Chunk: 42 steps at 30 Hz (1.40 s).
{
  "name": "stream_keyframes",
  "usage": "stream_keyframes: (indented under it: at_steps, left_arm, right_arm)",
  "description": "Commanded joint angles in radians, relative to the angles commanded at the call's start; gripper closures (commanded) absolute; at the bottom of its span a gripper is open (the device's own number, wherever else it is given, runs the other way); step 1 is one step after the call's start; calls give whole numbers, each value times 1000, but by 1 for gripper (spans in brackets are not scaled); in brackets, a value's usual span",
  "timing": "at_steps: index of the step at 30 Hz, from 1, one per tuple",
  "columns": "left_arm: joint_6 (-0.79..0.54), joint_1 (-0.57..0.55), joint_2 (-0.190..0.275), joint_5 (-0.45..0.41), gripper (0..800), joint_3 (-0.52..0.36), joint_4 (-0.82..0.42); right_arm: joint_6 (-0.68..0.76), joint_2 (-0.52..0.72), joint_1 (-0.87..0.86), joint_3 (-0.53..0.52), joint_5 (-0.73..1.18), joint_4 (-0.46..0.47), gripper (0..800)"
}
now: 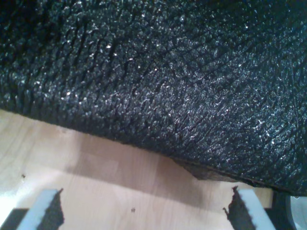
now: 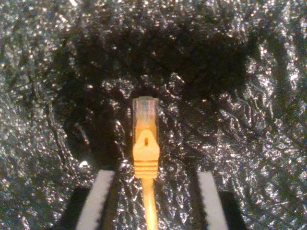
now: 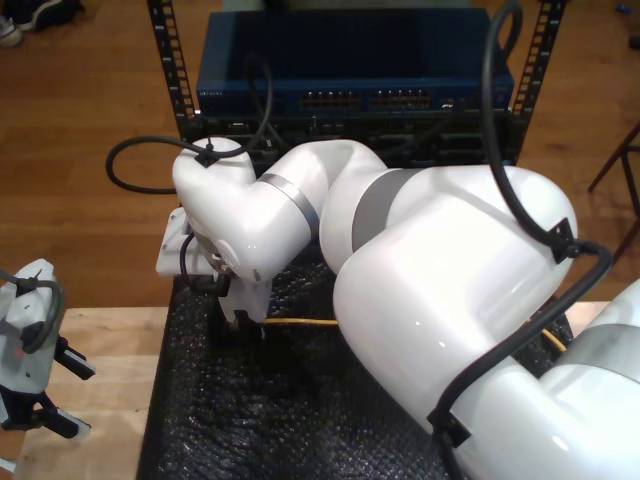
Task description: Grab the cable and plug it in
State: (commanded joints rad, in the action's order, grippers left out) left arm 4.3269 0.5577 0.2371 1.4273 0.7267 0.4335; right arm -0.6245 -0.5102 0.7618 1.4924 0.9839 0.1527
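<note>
1. Two arms are sharing this scene, and the big white one is taking up most of the exterior view, bending down over the black foam mat (image 3: 250,420) that is covering the desk (image 3: 110,350).
2. Beyond the mat, at the far side, the blue network switch (image 3: 350,60) is sitting in its rack (image 3: 170,70), its rows of ports (image 3: 385,100) facing the arms; I judge that is where the plug is meant to go.
3. The large arm's own bulk and its thick black hoses are standing between the exterior camera and much of the mat, hiding part of the cable's run.
4. My second gripper (image 2: 151,191) is hovering low over the mat with its fingers (image 2: 98,191) half closed, one on each side of the cable (image 2: 146,143) without touching it, probably lined up to close on the boot.
5. The cable is lying flat on the foam near the middle of the mat, its yellow-orange line (image 3: 300,322) trailing toward the exterior view's right.
6. My first gripper (image 1: 146,211) is idling at the mat's edge on the exterior view's left, fingers (image 1: 43,206) parted and grasping nothing, over bare wood.
7. The clear plug (image 2: 145,109) is pointing away from my second gripper.
</note>
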Motion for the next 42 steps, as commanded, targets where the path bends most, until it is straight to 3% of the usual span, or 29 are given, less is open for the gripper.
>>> stream_keyframes:
  at_steps: [25,33,38,42]
  left_arm:
    - [0,0,0,0,0,0,0]
    - [0,0,0,0,0,0,0]
    - [0,0,-2,0,0,0,0]
    - [0,0,-2,0,0,0,0]
  right_arm:
    - [11,-12,11,8,0,9,575]
    - [14,-12,15,9,0,60,675]
    - [15,-14,15,8,0,75,677]
    - [14,-14,15,8,0,80,748]
